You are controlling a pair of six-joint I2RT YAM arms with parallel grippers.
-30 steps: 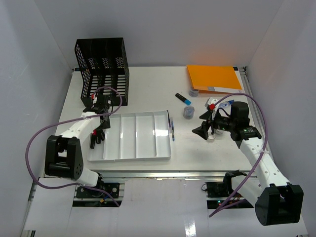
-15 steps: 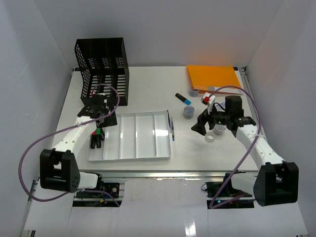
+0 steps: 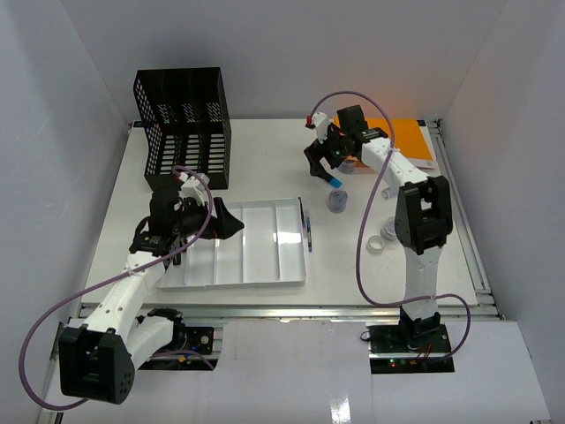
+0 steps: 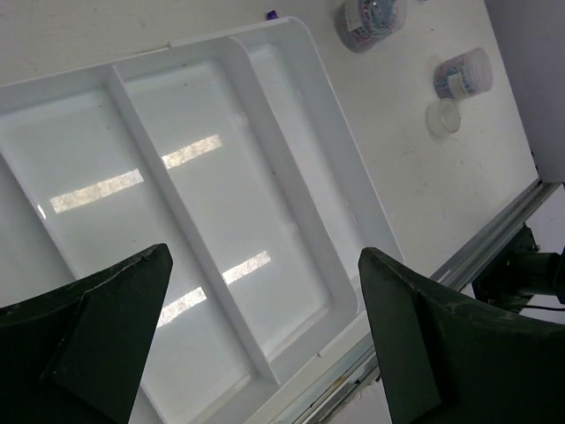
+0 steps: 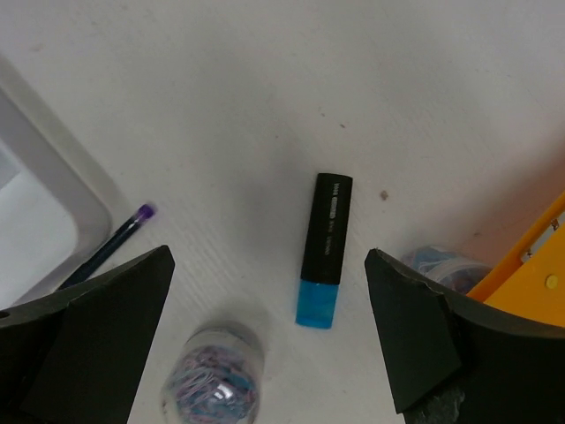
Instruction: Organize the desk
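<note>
The white counter (image 3: 265, 159) spans the workspace under both arms. It carries:

- one five-compartment tray (image 4: 184, 212)
- one black mesh rack (image 3: 181, 115)
- one orange folder (image 3: 415, 146)
- one blue-capped highlighter (image 5: 324, 247)
- one purple-tipped pen (image 5: 110, 243)
- three clip jars (image 3: 337, 201) and one loose lid (image 3: 375, 246)

The left gripper (image 3: 231, 221) hangs over the tray's middle, fingers spread wide and holding nothing. The right gripper (image 3: 321, 164) hovers above the highlighter, fingers equally wide and empty.

A second ago the left gripper sat at the tray's left end with narrower fingers. The right gripper was at the front right near the lid, and it has since swung to the far side.
</note>
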